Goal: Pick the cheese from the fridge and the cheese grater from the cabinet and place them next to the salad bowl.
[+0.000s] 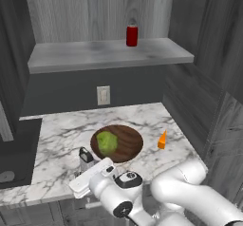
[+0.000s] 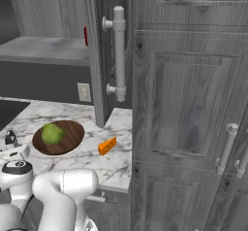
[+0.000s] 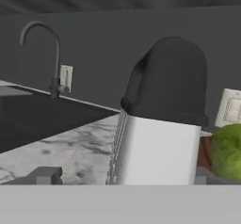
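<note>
Marble counter point(image 1: 61, 139) — cheese grater point(image 3: 160, 124) beside salad bowl point(image 1: 128, 144) — cheese point(image 1: 162, 140) right.

The cheese grater point(image 3: 160, 133) stands upright right in front of me, plain silver face under a black domed handle; from the left base view it point(image 1: 86, 159) sits on the marble table point(image 1: 57, 139) just beside the salad bowl's point(image 1: 128, 142) near-left rim. That salad bowl is shallow dark brown wood with a green lettuce lump point(image 1: 107, 142) in it. The cheese point(image 1: 162, 140), a small orange wedge, lies on the table near the bowl's other side, apart from it.
</note>
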Tool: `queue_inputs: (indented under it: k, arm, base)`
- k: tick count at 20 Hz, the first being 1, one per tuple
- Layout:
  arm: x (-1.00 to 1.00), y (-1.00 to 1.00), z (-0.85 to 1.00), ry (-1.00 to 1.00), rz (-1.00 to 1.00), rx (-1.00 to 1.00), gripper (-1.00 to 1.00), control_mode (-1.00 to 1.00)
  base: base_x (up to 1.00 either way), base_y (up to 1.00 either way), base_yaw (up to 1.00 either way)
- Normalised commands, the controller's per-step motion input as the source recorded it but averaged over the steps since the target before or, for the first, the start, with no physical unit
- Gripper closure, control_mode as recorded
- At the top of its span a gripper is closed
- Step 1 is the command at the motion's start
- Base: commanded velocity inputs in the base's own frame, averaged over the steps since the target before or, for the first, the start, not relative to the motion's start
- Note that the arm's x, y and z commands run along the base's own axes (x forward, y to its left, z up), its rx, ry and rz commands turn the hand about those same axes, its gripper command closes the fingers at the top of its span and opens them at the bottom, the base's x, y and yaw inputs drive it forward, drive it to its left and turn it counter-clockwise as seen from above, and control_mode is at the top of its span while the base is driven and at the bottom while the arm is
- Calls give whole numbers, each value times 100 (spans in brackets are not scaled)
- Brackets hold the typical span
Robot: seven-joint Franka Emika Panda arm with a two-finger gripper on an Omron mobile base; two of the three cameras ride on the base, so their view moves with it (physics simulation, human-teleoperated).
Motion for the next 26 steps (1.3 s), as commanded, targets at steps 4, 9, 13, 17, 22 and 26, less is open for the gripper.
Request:
queue_inputs:
  k: [4, 9, 13, 17, 22, 26]
  arm:
    - [-17, -8, 4, -14, 0, 0, -100, -100]
    - [-13, -8, 23, -16, 0, 0, -100, -100]
    - [-18, -27, 44, -19, 0, 3, -100, -100]
    - [-6, -38, 45, -15, 0, 4, -100, -100]
    - [-2, -23, 63, -17, -3, 1, -100, -100]
    - [0, -12, 77, -16, -3, 0, -100, -100]
  base:
    - [0, 0, 0]
    - [0, 0, 0]
    - [0, 0, 0]
    - [0, 0, 0]
    - [0, 0, 0]
    - [0, 0, 0]
